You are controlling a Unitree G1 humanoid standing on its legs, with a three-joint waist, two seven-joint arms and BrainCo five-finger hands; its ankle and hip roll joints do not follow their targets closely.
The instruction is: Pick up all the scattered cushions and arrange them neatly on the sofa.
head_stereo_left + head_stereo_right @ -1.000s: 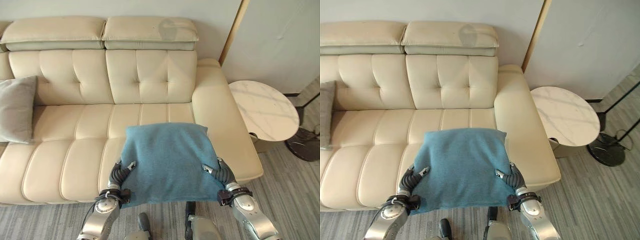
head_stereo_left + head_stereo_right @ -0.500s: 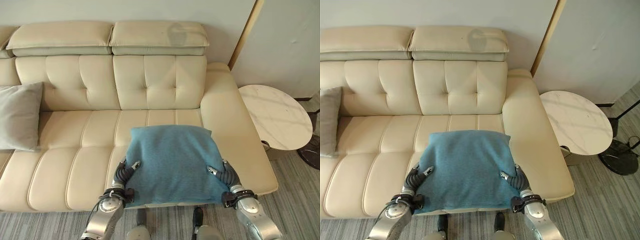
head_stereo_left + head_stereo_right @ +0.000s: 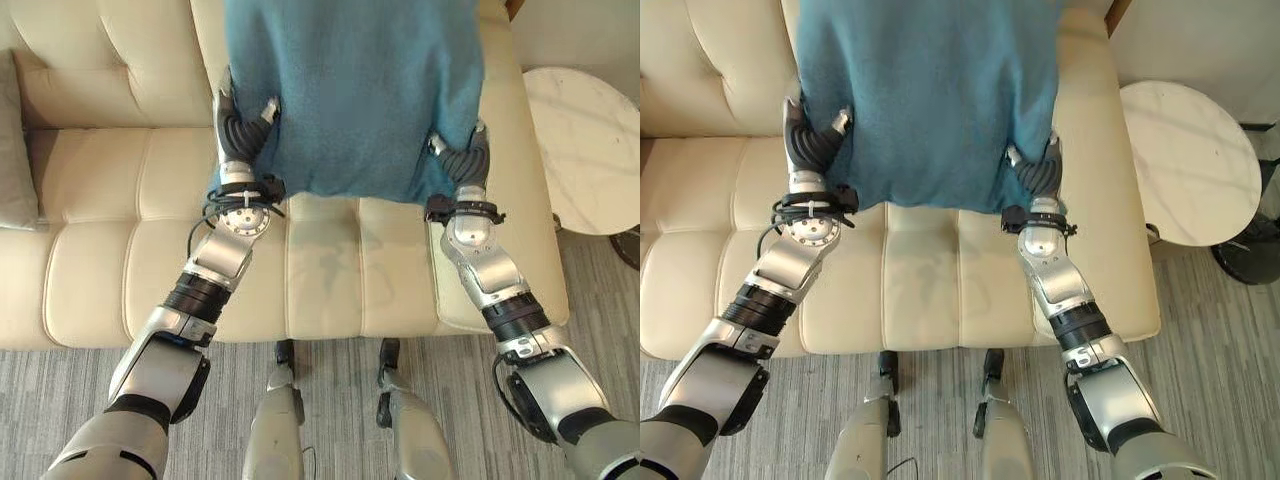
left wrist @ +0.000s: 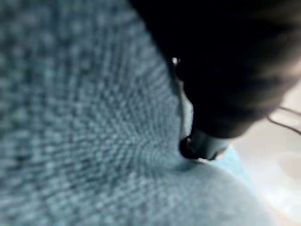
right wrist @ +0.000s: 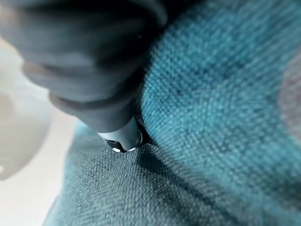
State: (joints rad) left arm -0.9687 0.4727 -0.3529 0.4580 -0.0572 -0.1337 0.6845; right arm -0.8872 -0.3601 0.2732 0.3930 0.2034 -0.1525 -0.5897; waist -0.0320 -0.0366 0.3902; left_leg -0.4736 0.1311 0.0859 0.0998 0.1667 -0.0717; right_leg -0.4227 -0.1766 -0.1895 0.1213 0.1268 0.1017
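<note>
A teal cushion (image 3: 350,90) hangs over the cream sofa seat (image 3: 330,270), up against the backrest, with its top edge out of view. My left hand (image 3: 245,125) grips its left lower side and my right hand (image 3: 462,160) its right lower side. Each thumb presses into the cloth from the front, and the fingers show at its side edges. In the left wrist view my left hand (image 4: 225,61) digs a thumb into the teal cushion (image 4: 70,117). The right wrist view has my right hand (image 5: 84,56) doing the same on the teal cushion (image 5: 225,94). A grey cushion (image 3: 12,150) leans at the sofa's far left.
A round white marble side table (image 3: 1200,160) stands right of the sofa's armrest (image 3: 1110,150). A dark lamp base (image 3: 1250,250) sits on the grey striped carpet beyond it. The sofa seat between the two cushions is bare.
Both arms have stretched forward and carried the teal cushion from the seat's front edge up towards the backrest. The camera has tipped down and moved closer to the sofa.
</note>
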